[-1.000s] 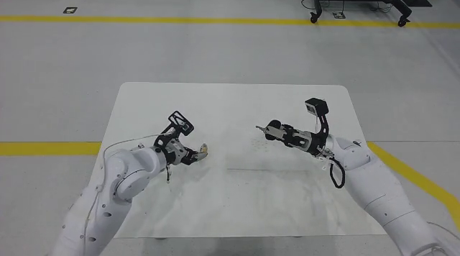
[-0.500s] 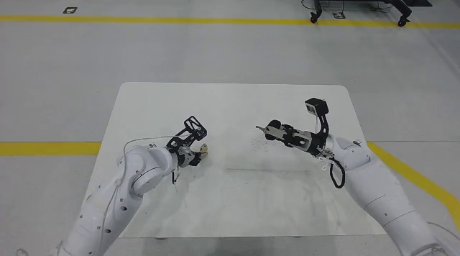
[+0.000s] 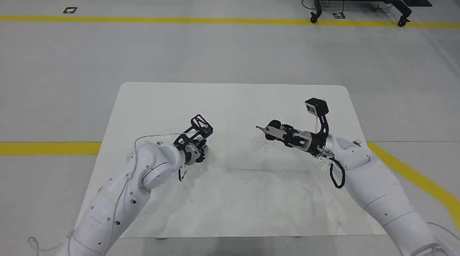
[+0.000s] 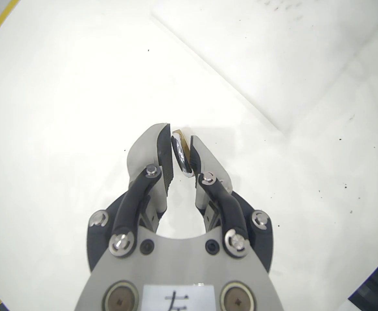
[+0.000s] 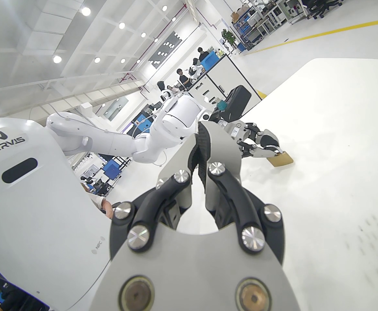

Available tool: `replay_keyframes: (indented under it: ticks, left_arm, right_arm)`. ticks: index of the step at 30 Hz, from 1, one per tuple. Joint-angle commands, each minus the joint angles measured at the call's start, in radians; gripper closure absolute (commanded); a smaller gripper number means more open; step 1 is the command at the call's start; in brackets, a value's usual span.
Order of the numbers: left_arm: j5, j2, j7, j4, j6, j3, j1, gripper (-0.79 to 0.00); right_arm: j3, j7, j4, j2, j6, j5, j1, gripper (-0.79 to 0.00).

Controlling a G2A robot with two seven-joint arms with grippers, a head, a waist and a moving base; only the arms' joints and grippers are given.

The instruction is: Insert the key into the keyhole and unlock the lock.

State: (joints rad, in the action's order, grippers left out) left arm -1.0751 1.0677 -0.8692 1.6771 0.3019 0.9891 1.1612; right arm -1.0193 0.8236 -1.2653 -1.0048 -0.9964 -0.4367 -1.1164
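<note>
Over the white table [image 3: 287,206], left gripper [image 4: 180,142] clamps the lock [image 4: 180,158], right gripper [image 3: 266,130] pinches the key [image 3: 258,127]

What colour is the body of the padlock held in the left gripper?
The padlock body is brass-gold; the right wrist view shows it best.

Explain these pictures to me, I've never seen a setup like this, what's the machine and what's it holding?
It is a two-armed robot at a white table. One picture looks down from a camera above the arms; the other two come from cameras on each wrist, looking along that arm's hand. The left hand pinches a small brass lock by its silver loop, low at the table. The right hand is pinched shut; the thin tip sticking out of it in the top view is likely the key.
</note>
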Motion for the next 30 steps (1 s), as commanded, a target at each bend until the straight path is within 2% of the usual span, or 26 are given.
replay_keyframes:
  ticks: [1,11,14,17,22,26,28,30]
  left_arm:
    - [-0.001,0.002,-0.004,-0.003,-0.007,-0.004,-0.005,0.000]
    - [-0.023,0.004,-0.051,-0.013,-0.001,-0.007,-0.010,0.000]
    - [-0.021,0.003,-0.034,-0.006,-0.002,0.003,-0.006,0.000]
    - [-0.001,0.004,0.030,0.009,-0.027,0.024,0.006,0.000]
    - [0.238,0.005,0.116,0.031,-0.031,0.105,0.029,0.000]
    - [0.498,0.003,0.155,0.011,0.007,0.192,0.043,0.000]
    - [0.516,-0.002,0.174,0.006,0.029,0.230,0.045,0.000]
    - [0.504,-0.003,0.175,0.008,0.034,0.233,0.047,0.000]
  right_arm:
    - [0.000,0.000,0.000,0.000,0.000,0.000,0.000,0.000]
    - [0.000,0.000,0.000,0.000,0.000,0.000,0.000,0.000]
    - [0.000,0.000,0.000,0.000,0.000,0.000,0.000,0.000]
    - [0.000,0.000,0.000,0.000,0.000,0.000,0.000,0.000]
    - [0.000,0.000,0.000,0.000,0.000,0.000,0.000,0.000]
    - [0.000,0.000,0.000,0.000,0.000,0.000,0.000,0.000]
    - [0.000,0.000,0.000,0.000,0.000,0.000,0.000,0.000]
    - [0.000,0.000,0.000,0.000,0.000,0.000,0.000,0.000]
